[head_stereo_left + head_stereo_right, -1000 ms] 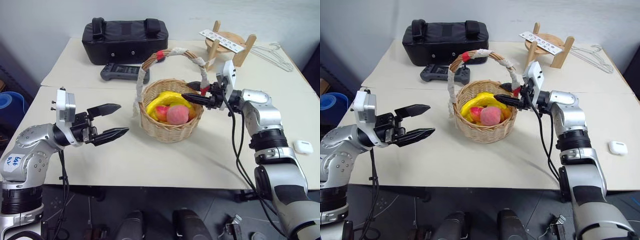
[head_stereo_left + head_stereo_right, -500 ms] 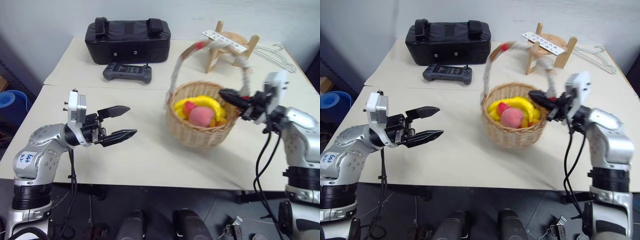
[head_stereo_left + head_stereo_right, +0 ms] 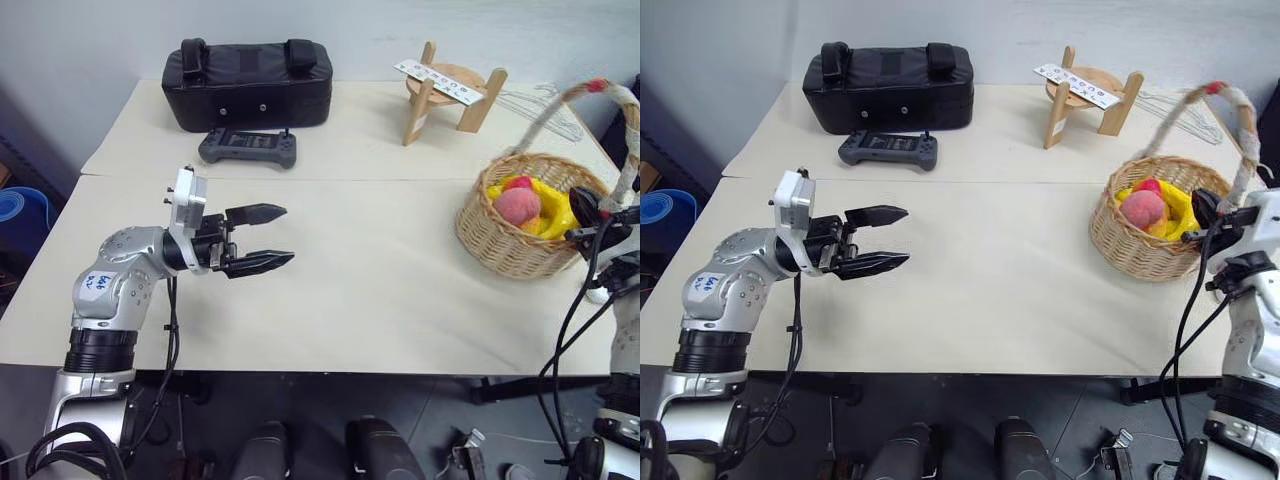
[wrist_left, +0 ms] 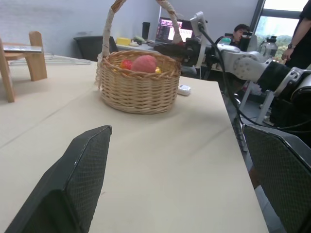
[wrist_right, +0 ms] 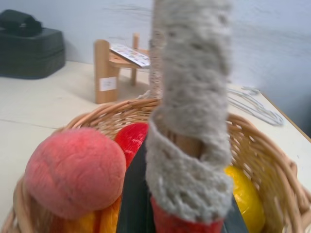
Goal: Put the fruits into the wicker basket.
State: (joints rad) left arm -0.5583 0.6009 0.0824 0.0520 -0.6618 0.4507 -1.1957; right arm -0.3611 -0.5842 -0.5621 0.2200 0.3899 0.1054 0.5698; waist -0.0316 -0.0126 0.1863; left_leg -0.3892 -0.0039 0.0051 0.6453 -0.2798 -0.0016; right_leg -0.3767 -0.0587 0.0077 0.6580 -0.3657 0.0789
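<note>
The wicker basket (image 3: 510,245) stands at the table's right edge, its cloth-wrapped handle (image 3: 625,130) arching up. Inside lie a pinkish peach (image 3: 518,205), a yellow banana (image 3: 555,205) and a small red fruit (image 5: 131,138). My right gripper (image 3: 590,225) is at the basket's near right rim, shut on the foot of the handle (image 5: 189,160), which stands between its black fingers in the right wrist view. Far to the left over the bare table, my left gripper (image 3: 285,237) hangs open and empty, pointing towards the basket (image 4: 138,85).
A black zippered bag (image 3: 248,72) and a dark controller (image 3: 247,148) lie at the back left. A wooden stand (image 3: 450,90) and wire hangers (image 3: 530,100) are at the back right. A white earbud case (image 4: 183,90) sits beside the basket. One person sits and another stands beyond the table.
The basket has travelled from the table's middle to its right edge together with my right gripper on its handle. My left gripper has edged a little towards the table's middle, still open.
</note>
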